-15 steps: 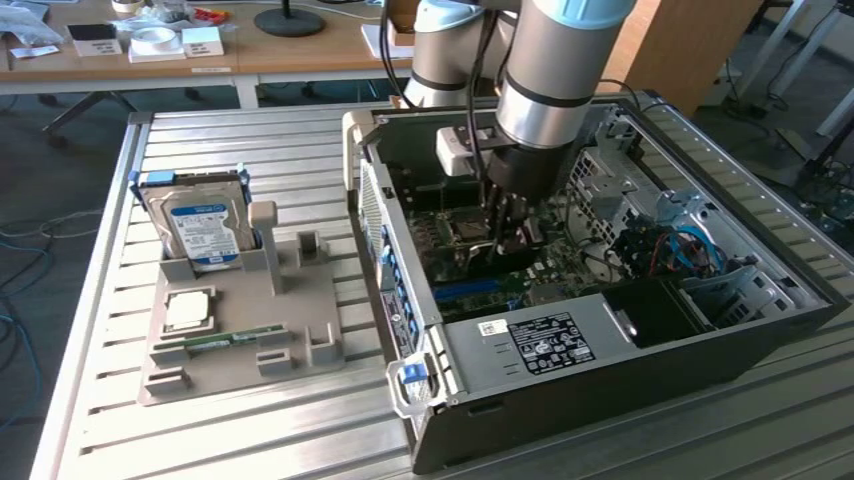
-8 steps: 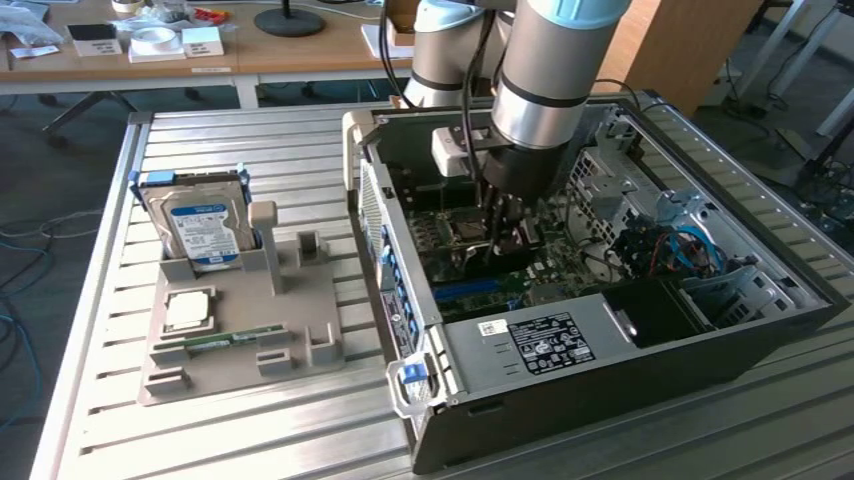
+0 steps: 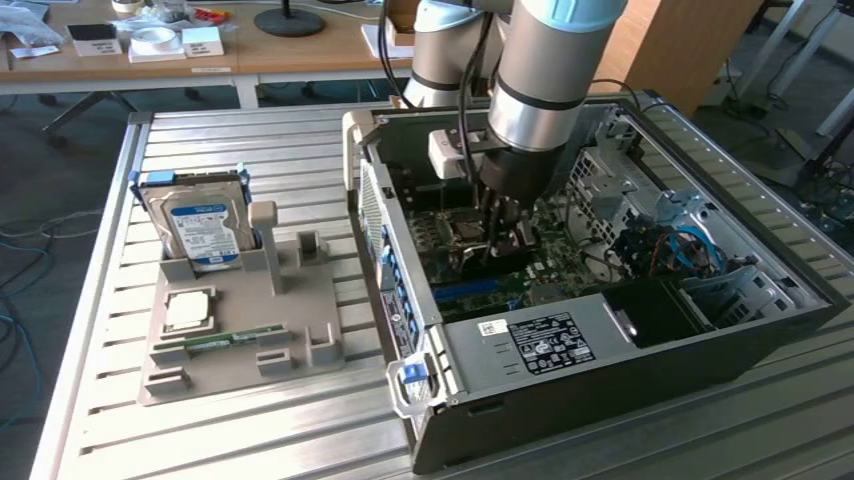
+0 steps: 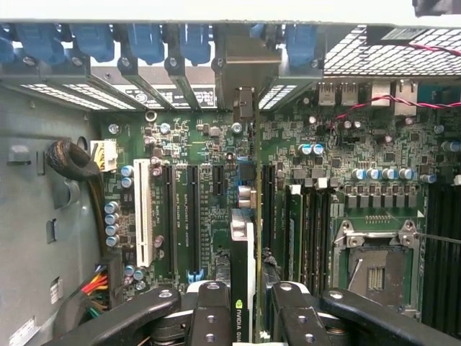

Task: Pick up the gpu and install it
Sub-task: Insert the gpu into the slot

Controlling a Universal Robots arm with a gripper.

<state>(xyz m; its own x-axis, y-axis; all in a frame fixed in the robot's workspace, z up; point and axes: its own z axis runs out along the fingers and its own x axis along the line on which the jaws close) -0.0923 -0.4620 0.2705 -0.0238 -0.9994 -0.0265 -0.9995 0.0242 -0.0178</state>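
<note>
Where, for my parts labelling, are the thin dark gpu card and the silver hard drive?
thin dark gpu card [image 4: 242, 259]: wrist view, on the edge facing the camera.
silver hard drive [image 3: 207, 228]: exterior view, on its blue-white label.

Silver-grey tubular arm [image 3: 541, 70], light-blue joint cap [image 3: 577, 12], black screw-studded gripper [image 4: 243, 317]

A ribbed metal table [image 3: 240, 138] stands on a grey floor [image 3: 60, 190] where some cables [image 3: 30, 235] lie, and behind it is a long wooden desk [image 3: 267, 55] carrying small white boxes [image 3: 200, 42], a roll of tape [image 3: 154, 37] and a round black base [image 3: 290, 20].
</note>
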